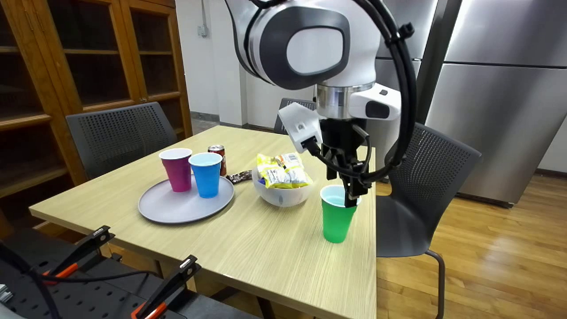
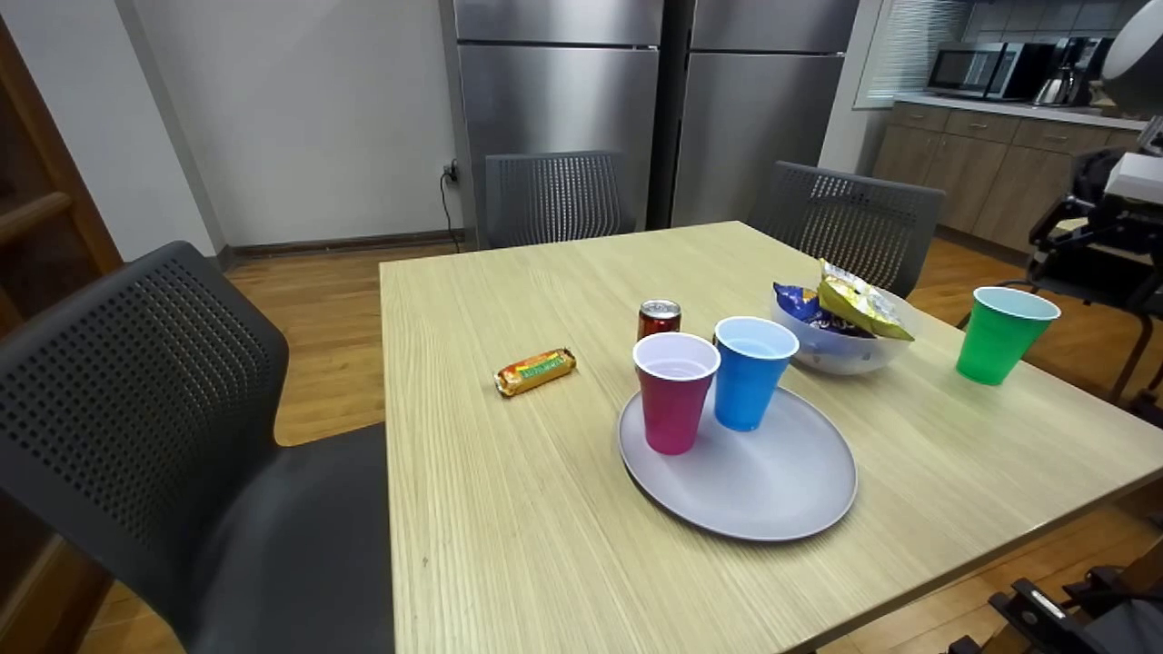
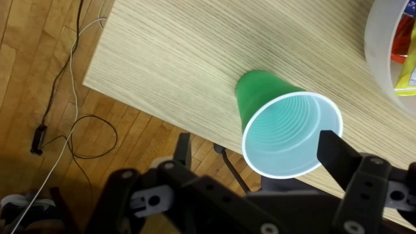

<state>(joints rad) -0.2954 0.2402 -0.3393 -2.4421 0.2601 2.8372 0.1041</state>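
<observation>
Green cup [image 1: 336,221], upright near the edge of the table [image 1: 274,248], rests on its own base, since I hold my gripper [image 3: 254,139] spread wide by its rim, pinching nothing, while a grey plate [image 1: 177,214] bears the purple cup [image 1: 178,176] and blue cup [image 1: 207,181].

On the table [image 2: 509,527], the green cup [image 2: 1004,338] stands nearest the arm [image 2: 1140,50], then the bowl [image 2: 840,354], farther off the can [image 2: 659,321] and plate [image 2: 772,495] with blue cup [image 2: 747,386] and purple cup [image 2: 672,409], farthest the bar [image 2: 536,371].
</observation>
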